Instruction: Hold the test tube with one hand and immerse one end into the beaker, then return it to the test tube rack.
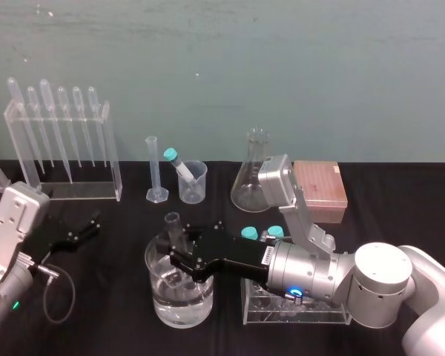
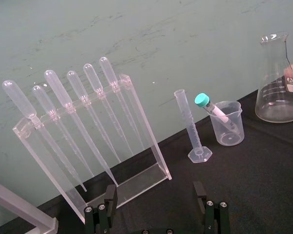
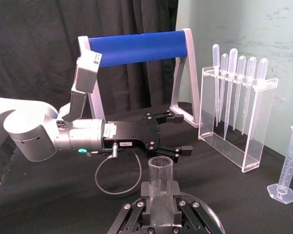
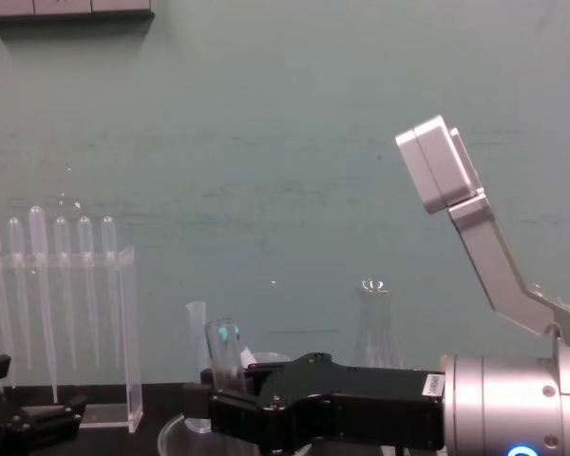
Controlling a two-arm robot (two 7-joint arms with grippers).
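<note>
The test tube (image 1: 173,225) stands nearly upright at lower centre of the head view. The right gripper (image 1: 179,256) is clamped on it below its open mouth. In the right wrist view the tube (image 3: 160,187) rises between the black fingers (image 3: 136,214), which press on both its sides. It is held over a large glass beaker (image 1: 159,300) partly filled with water. The gripper hides the tube's lower end, so I cannot tell whether it reaches the water.

Another, small plastic beaker (image 1: 193,185) sits higher in the frame, near the wall and well apart from the tube. A teal-capped tube (image 1: 179,165) leans in it. A graduated cylinder (image 1: 154,170) stands just left of it and a conical flask (image 1: 252,174) to its right. The test tube rack (image 1: 311,315) lies at lower right, largely covered by the right arm, with two teal caps (image 1: 248,232) showing above it.

The left gripper (image 1: 85,226) hangs at middle left, its fingers apart and holding nothing. A pipette stand (image 1: 63,144) fills the upper left. A brown box (image 1: 320,189) sits right of the flask.
</note>
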